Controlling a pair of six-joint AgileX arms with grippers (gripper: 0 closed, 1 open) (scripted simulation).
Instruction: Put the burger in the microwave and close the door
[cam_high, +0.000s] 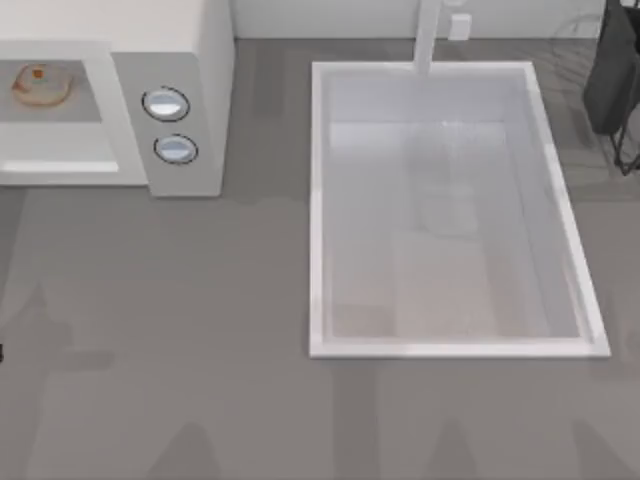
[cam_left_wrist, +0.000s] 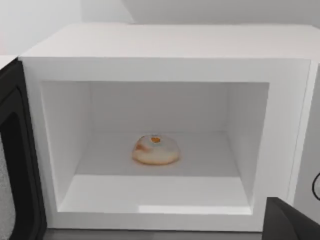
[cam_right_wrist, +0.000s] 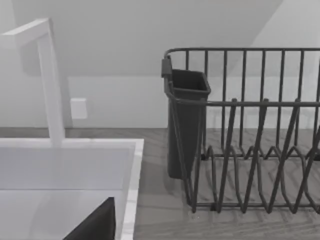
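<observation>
grey table (cam_high: 200, 330) carries everything. biggest thing on it is the white sink basin (cam_high: 318, 200), sunk in right of centre, with a white faucet (cam_high: 428, 35) rising at its far edge; in the right wrist view the faucet (cam_right_wrist: 50, 80) stands at the sink rim (cam_right_wrist: 132, 170).

next, the microwave (cam_high: 190, 60), off-white box at the table's far left corner, grey control panel with two round silver-rimmed knobs (cam_high: 166, 103) stacked one behind the other. left wrist view looks straight into the microwave (cam_left_wrist: 165, 42), cavity open. the door (cam_left_wrist: 15, 160) is swung open to one side of the cavity, dark inner frame with speckled grey window showing, not closed.

dark wire dish rack (cam_right_wrist: 250, 150) sits on the table at far right, near the sink, with a dark cutlery cup (cam_right_wrist: 186, 120) hung at its corner; top view catches the rack (cam_high: 615, 80) at the right edge.

the burger (cam_left_wrist: 155, 149) lies on the cavity floor, roughly centred, pale cream with orange-red patches, touching no walls. from above the burger (cam_high: 41, 85) shows inside the cavity opening.

left hand: a dark part of it pokes into the corner of the left wrist view in front of the microwave, cannot tell if released or clenched. right hand: a dark piece over the sink in the right wrist view, state cannot tell, parked near the rack.
</observation>
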